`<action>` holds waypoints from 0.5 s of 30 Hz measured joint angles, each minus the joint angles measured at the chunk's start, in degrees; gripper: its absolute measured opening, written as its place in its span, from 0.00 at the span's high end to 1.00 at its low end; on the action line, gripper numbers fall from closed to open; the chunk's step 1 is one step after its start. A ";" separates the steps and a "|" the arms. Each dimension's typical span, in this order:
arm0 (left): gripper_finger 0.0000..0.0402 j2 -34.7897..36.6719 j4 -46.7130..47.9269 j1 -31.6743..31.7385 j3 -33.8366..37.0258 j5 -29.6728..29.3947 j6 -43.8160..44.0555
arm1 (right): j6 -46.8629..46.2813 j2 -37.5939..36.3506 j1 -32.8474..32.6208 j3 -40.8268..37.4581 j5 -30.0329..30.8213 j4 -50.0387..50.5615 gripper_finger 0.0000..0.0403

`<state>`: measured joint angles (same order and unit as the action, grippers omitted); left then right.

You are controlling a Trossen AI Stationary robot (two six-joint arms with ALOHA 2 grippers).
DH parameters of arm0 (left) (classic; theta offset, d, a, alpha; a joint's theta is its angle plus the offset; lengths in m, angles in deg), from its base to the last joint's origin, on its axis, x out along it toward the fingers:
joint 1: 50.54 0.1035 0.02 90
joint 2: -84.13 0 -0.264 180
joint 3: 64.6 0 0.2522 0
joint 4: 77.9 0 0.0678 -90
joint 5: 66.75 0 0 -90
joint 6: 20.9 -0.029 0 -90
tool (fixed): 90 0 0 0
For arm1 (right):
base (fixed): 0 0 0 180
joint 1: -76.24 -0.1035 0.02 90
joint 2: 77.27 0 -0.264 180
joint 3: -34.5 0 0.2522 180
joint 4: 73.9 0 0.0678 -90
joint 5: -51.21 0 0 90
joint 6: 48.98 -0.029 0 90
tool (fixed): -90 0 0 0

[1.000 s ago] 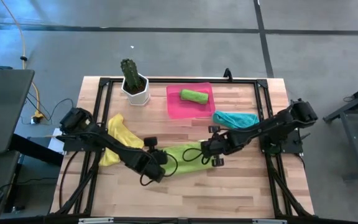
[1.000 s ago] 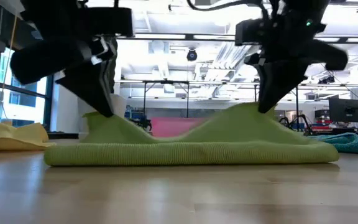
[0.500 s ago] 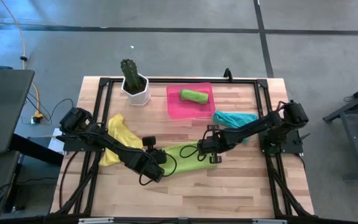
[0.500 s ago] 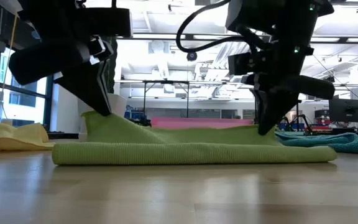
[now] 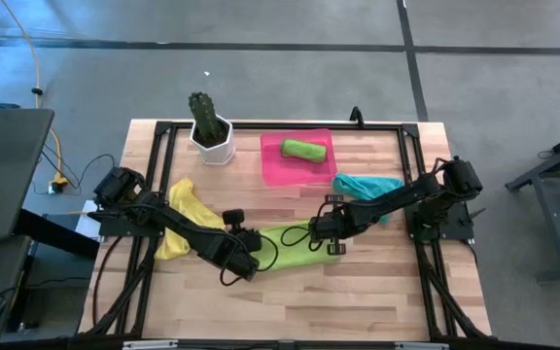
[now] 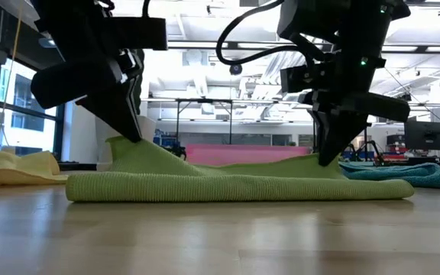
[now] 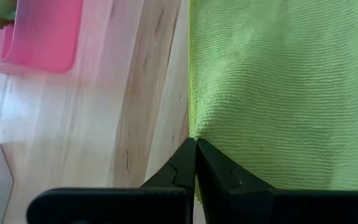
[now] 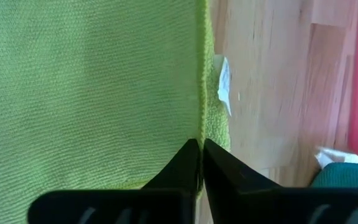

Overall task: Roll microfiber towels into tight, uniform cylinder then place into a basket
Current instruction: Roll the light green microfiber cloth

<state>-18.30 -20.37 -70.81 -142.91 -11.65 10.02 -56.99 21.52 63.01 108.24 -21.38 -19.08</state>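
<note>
A lime green microfiber towel (image 5: 290, 239) lies folded along its near side on the table's middle (image 6: 235, 187). My left gripper (image 6: 132, 137) is shut on the towel's left end, and my right gripper (image 6: 328, 158) is shut on its right end. The pink basket (image 5: 278, 167) stands at the far middle with a rolled green towel (image 5: 302, 149) lying in it. A teal towel (image 5: 367, 185) lies bunched to the right of the basket. A yellow towel (image 5: 185, 216) lies crumpled at the left. My left gripper pinches the towel's far edge at its left end (image 7: 193, 127) between its two fingers, slanting down from the left. That corner is raised off the table, and the cloth slopes down from it to the folded near side. My right gripper pinches the towel's far edge at its right end (image 8: 201, 124) between its two fingers, pointing steeply down. The held edge sits low, just above the folded near side, which lies on the table.
A white pot with a green cactus (image 5: 210, 131) stands at the far left, beside the basket. A black frame (image 5: 261, 126) runs along the table's edges. Bare wood (image 5: 299, 297) lies between the towel and the near edge.
My right gripper has gone down and a little toward the table's left, still shut on the towel. The towel's right end, which stood up in a peak, now lies low and nearly flat. The left end stays raised.
</note>
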 joint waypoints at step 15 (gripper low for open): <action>0.99 0.00 -0.06 0.16 0.00 0.63 0.39 | -1.63 -0.09 0.02 6.68 1.01 8.02 0.72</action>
<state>-18.30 -20.44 -70.65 -142.91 -11.02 10.41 -58.62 21.43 63.03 114.93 -20.37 -11.06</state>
